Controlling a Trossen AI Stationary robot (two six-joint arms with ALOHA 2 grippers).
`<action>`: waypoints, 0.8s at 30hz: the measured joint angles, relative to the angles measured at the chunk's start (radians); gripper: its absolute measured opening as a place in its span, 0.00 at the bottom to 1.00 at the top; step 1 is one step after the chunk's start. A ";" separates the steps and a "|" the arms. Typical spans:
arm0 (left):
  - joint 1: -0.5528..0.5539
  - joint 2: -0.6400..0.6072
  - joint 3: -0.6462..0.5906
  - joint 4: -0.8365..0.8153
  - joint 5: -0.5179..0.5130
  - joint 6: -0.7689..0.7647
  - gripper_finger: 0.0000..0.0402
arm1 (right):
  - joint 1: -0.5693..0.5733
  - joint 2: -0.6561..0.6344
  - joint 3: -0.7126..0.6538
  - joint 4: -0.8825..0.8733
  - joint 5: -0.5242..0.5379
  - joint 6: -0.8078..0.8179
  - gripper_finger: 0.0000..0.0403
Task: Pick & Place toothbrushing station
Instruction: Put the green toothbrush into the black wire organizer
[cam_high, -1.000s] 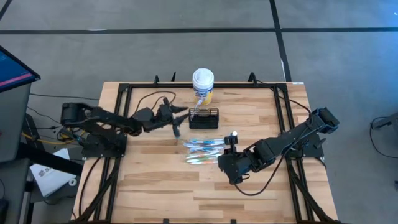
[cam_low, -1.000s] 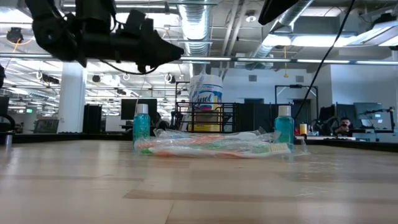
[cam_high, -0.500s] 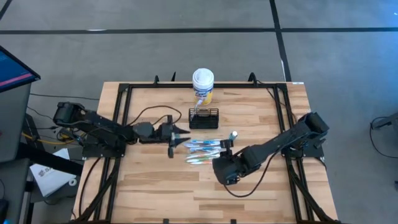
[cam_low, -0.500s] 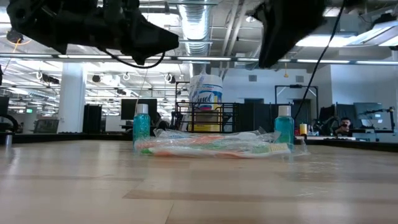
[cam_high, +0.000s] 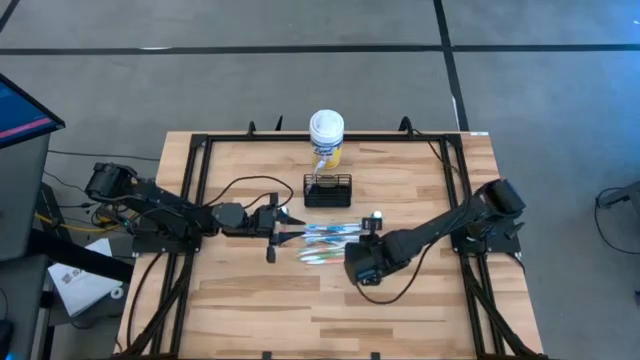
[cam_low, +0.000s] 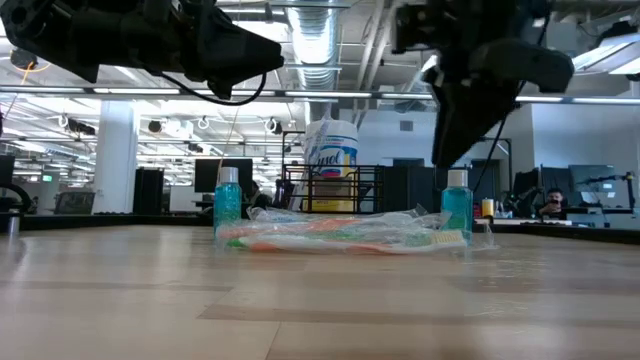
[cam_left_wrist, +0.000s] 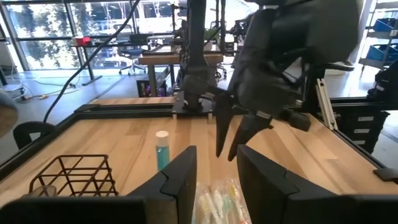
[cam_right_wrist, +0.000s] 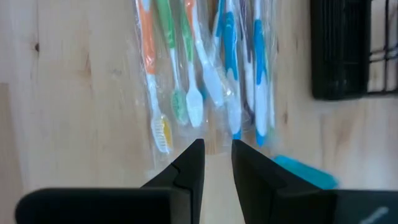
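Note:
The toothbrushing station, a low black wire-mesh caddy (cam_high: 328, 190), stands on its base on the wooden table, just nearer than the yellow canister (cam_high: 326, 135). It also shows in the left wrist view (cam_left_wrist: 74, 174) and the right wrist view (cam_right_wrist: 345, 56). My left gripper (cam_high: 296, 228) hovers left of a heap of wrapped toothbrushes (cam_high: 328, 240), pointing at them, fingers slightly apart (cam_left_wrist: 217, 168). My right gripper (cam_high: 352, 252) hangs over the heap's right end, pointing down, fingers slightly apart (cam_right_wrist: 217, 155), above the brush heads (cam_right_wrist: 193, 112). Neither gripper holds anything.
A small turquoise bottle with a white cap (cam_high: 375, 218) stands right of the toothbrushes, close to my right arm. The low view shows two such bottles (cam_low: 228, 195) (cam_low: 457, 200). A black frame (cam_high: 200, 150) runs round the table. The near half of the table is bare wood.
My left gripper has moved from beside the caddy toward the table's near edge and turned to point right at the toothbrushes. My right gripper has moved only a little across the table, and has come down into the low view. Nothing on the table has moved.

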 joint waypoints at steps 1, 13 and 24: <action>0.000 0.000 0.000 0.000 0.000 0.000 0.27 | 0.000 -0.026 -0.046 0.033 -0.001 0.017 0.18; 0.000 0.000 0.000 -0.001 0.000 0.000 0.27 | 0.006 -0.180 -0.310 0.362 -0.053 0.037 0.18; -0.008 0.000 0.000 -0.010 0.000 -0.008 0.27 | 0.003 -0.129 -0.318 0.410 -0.054 0.012 0.18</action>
